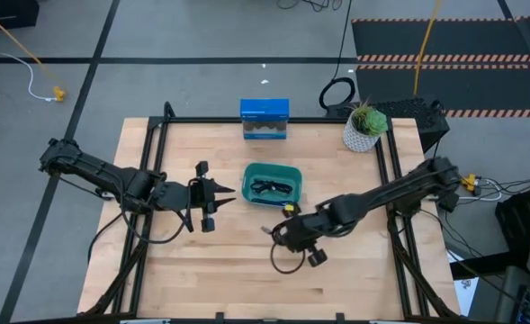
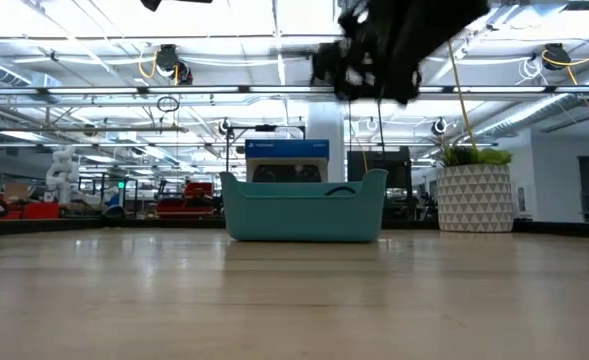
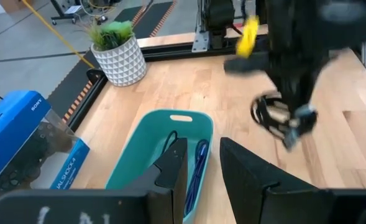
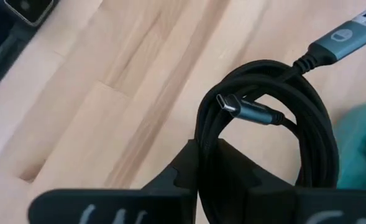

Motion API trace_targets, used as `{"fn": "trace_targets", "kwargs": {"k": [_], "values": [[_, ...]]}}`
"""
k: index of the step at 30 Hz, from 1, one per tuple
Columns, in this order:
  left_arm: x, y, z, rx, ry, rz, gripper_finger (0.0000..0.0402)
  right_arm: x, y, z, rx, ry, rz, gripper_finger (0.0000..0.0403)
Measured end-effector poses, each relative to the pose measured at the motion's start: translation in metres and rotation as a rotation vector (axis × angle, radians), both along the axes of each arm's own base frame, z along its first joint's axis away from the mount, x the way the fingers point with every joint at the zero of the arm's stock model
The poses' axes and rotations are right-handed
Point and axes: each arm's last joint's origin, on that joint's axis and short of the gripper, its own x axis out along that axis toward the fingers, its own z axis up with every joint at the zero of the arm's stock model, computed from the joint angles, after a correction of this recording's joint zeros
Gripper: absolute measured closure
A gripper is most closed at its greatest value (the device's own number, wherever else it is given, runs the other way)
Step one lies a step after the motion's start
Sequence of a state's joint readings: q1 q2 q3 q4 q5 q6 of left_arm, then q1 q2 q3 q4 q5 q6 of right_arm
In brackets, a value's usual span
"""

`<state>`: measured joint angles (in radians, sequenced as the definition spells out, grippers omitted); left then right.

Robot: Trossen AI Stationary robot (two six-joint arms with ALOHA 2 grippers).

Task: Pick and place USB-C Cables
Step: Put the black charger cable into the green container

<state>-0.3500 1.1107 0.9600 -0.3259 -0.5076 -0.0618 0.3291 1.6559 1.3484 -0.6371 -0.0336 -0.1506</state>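
Progress: I see two cables (image 1: 272, 187), one blue, already in the teal bin (image 1: 250, 174) at frame centre | right gripper (image 1: 289, 238) clamps the coiled black cable (image 4: 263, 137) lower centre, likely last | left gripper (image 1: 220, 202) parted, empty, left of bin

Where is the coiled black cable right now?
The coiled black cable is pinched in the right gripper, lifted off the table just in front of the teal bin, as the high view shows.

Grey floor (image 1: 202, 36) with hazard-striped mats (image 1: 444, 58); beyond, bright ceiling lights (image 2: 284, 15), pipes, distant lab benches (image 2: 64, 205).
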Motion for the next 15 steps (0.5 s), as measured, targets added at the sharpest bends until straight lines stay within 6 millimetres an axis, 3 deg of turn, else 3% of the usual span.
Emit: {"fn": "trace_targets", "kwargs": {"k": [6, 15], "values": [[0.001, 0.0, 0.001, -0.01, -0.017, 0.001, 0.0305, -0.02, -0.007, 0.055, -0.033, -0.058, -0.076, 0.0376], [0.001, 0.0, 0.001, -0.017, -0.019, 0.005, 0.0305, -0.029, -0.027, 0.109, -0.007, -0.041, -0.192, 0.0376]]}}
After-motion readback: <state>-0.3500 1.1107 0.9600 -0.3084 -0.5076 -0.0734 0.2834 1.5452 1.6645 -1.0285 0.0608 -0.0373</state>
